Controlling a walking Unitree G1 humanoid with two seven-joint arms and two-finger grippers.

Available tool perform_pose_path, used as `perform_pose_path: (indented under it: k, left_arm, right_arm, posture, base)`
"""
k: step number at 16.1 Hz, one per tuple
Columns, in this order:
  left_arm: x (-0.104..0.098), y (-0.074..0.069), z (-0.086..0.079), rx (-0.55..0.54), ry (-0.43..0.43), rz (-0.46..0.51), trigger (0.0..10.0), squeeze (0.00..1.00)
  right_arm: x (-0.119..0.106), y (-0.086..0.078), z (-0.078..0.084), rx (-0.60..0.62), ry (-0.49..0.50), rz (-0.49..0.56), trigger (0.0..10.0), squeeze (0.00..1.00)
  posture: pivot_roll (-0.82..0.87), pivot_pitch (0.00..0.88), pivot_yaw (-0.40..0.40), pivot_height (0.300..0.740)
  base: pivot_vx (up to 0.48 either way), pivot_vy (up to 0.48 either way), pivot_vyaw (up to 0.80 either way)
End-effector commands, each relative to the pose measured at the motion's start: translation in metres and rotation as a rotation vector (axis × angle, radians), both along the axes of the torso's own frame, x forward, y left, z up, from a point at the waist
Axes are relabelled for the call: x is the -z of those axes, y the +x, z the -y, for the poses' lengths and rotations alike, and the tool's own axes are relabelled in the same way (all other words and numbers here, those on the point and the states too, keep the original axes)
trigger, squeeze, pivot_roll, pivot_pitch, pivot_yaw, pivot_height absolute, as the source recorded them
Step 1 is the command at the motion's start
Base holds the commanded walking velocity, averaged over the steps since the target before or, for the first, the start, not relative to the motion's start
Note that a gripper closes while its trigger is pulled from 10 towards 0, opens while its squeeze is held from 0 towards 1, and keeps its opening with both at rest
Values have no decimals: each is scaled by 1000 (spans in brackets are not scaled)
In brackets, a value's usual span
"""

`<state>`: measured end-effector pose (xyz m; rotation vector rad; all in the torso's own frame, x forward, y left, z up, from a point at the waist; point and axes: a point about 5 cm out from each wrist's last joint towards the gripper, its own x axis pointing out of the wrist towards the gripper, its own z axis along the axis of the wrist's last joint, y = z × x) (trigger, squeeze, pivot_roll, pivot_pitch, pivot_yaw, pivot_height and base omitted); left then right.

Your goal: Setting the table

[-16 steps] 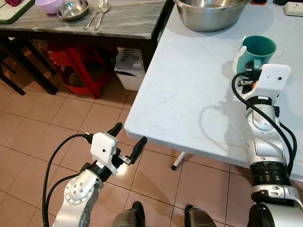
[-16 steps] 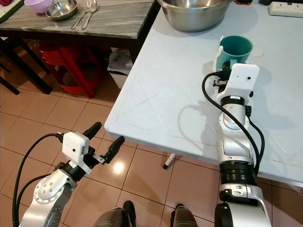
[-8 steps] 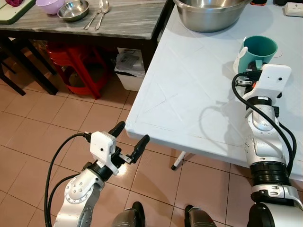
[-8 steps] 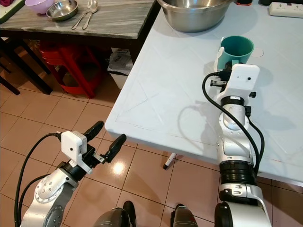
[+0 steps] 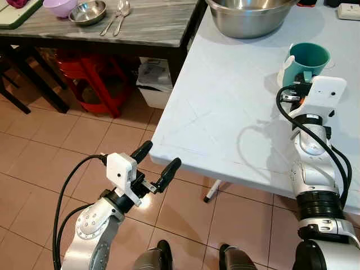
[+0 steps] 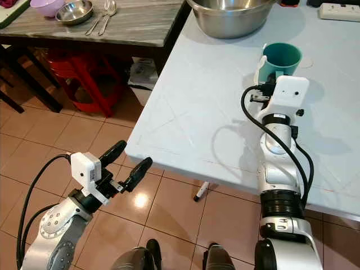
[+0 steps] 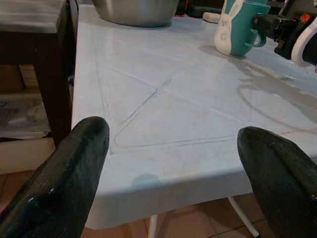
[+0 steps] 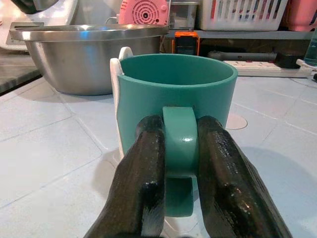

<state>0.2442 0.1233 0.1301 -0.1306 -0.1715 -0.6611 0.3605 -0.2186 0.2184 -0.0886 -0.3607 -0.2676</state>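
Pinching the teal mug (image 8: 176, 94) by its handle – right gripper (image 8: 179, 148) on the white table (image 5: 225, 107); left gripper (image 5: 154, 166) spread, idle – thin handle hold, mug could swing or tip on lift

The mug (image 5: 306, 58) stands on the surface (image 5: 236, 112) toward its right side, with the large bowl (image 5: 250, 17) behind it to the left and the right claw (image 8: 181, 148) closed on its handle from the near side. The left claw (image 5: 156, 163) hangs over the floor (image 5: 50, 146) just before the surface's near left corner. Further left, a second surface (image 5: 146, 22) carries a small bowl (image 5: 87, 11) and cutlery (image 5: 116, 14), with a stool (image 5: 90, 79) beneath.
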Motion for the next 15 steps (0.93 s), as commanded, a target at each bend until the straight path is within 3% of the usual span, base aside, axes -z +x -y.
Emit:
perform_pose_path:
  k: [1, 5, 6, 7, 9, 15]
  left_arm:
    - [3, -3, -4, -2, 14, -14, 10000, 0]
    - [4, 4, -9, -54, 28, -17, 10000, 0]
    - [7, 10, -13, -124, 60, -26, 10000, 0]
    - [10, 16, -19, -206, 94, -47, 10000, 0]
    - [14, 28, -32, -372, 123, -57, 10000, 0]
    - [13, 44, -48, -556, 121, -62, 10000, 0]
  right_arm:
    - [0, 0, -3, -2, 17, 4, 0, 0]
    - [0, -11, -6, -9, 45, 16, 0, 0]
    - [2, -16, -8, -13, 55, 15, 3843, 0]
    - [4, -22, -11, -21, 56, 18, 10000, 0]
    - [13, -35, -22, -60, 51, 10, 10000, 0]
    - [30, -65, -41, -96, 60, -26, 10000, 0]
  posture:
    - [-68, 247, 132, 740]
    - [-72, 235, 128, 740]
    - [-75, 231, 127, 740]
    - [-75, 231, 127, 740]
    - [-81, 226, 125, 740]
    - [-104, 210, 127, 740]
  base:
    - [0, 0, 0]
    - [0, 0, 0]
    - [0, 0, 0]
    - [0, 0, 0]
    - [0, 0, 0]
    - [0, 0, 0]
